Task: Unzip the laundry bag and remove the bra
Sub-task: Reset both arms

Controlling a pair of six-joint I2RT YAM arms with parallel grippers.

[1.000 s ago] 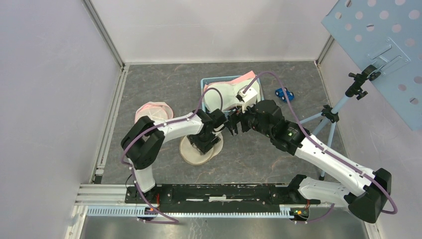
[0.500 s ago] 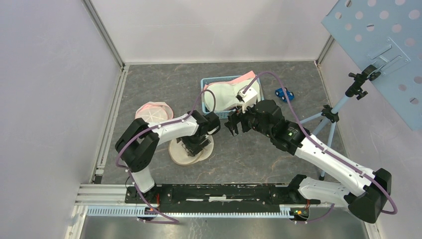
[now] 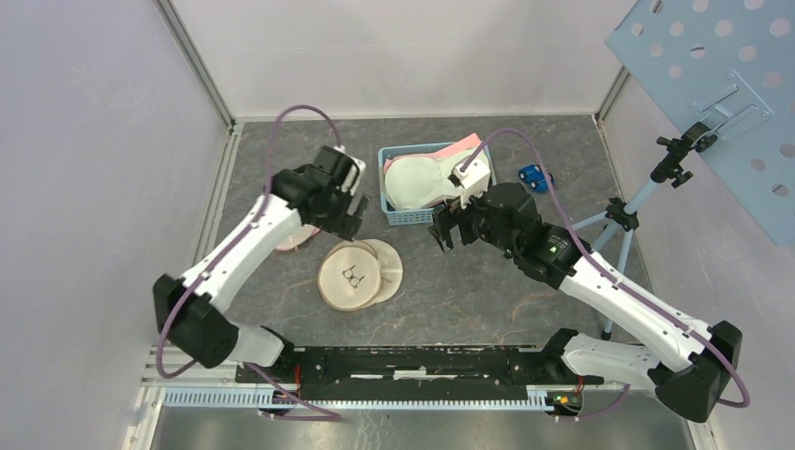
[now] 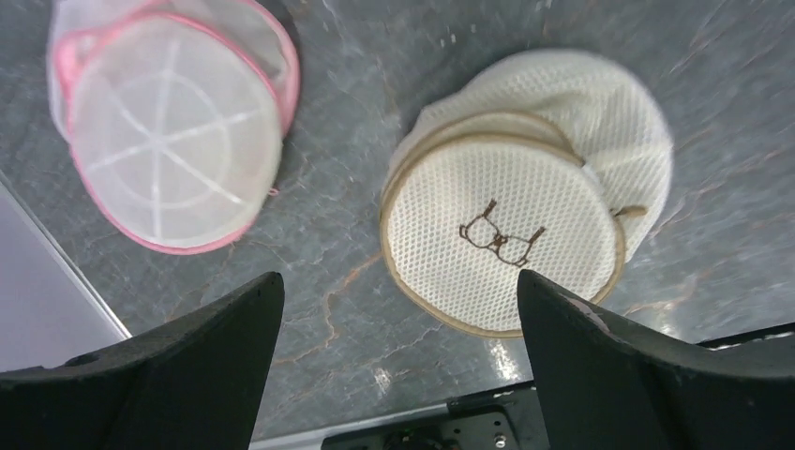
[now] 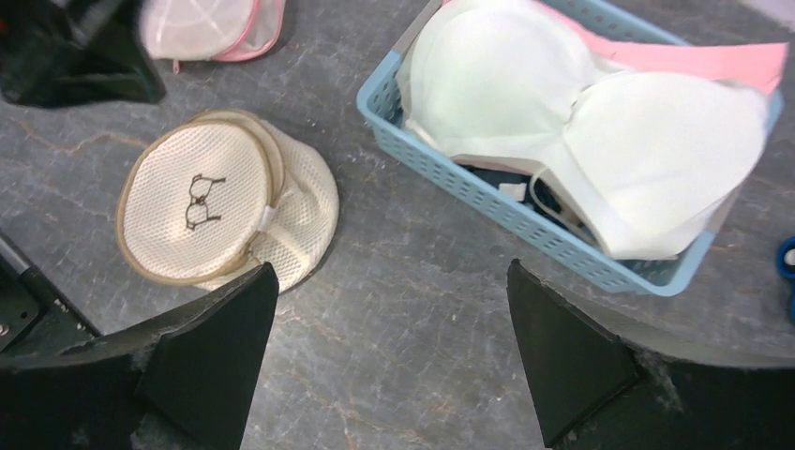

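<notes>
Cream mesh laundry bag (image 3: 354, 275) flat on table, both grippers spread and empty

1. Laundry bag: lies on the grey stone-pattern table (image 3: 469, 291), left of centre, near the arm bases. A brown bra symbol is printed on the upper disc. A second mesh layer shows from under the disc on its right side. Whether the zip is open cannot be told, and no contents show.

2. Left gripper (image 4: 394, 366): held above the table, just far and left of the laundry bag. Fingers (image 4: 187, 366) stand wide apart with nothing between them, clear of the bag.

3. Right gripper (image 5: 389, 366): held above the table, right of the laundry bag and just near the basket (image 3: 394, 216). Fingers stand wide apart with nothing between them.

4. Basket: blue plastic, at the far centre. A white bra (image 5: 581, 122) lies on top, cups within the rim. A pink cloth (image 5: 694, 61) lies under it at the far side.

5. Pink-rimmed mesh bag (image 4: 173, 131): round, on the table left of the laundry bag, apart from it.

6. Blue toy car (image 3: 535, 176): right of the basket
</notes>
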